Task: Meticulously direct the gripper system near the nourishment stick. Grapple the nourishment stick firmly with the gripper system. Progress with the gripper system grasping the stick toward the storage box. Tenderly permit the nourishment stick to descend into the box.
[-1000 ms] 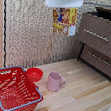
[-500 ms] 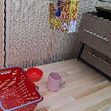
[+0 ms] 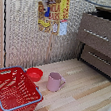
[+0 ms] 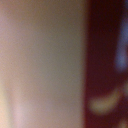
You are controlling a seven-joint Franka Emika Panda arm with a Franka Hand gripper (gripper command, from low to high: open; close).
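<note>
High above the table, the gripper system (image 3: 49, 1) is dangling the nourishment stick (image 3: 52, 15), fingers clamping its top edge. I'd say it needs carrying over the box, then lowering close before letting go, avoiding the pink mug (image 3: 54, 81).

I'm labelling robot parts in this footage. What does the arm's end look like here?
Only the gripper system shows in the exterior view: a flat white rectangular block at the top edge, with a small dark blue finger below it. A dark cable runs off to the right; no markings are discernible. The wrist view is too blurred to add anything.
</note>
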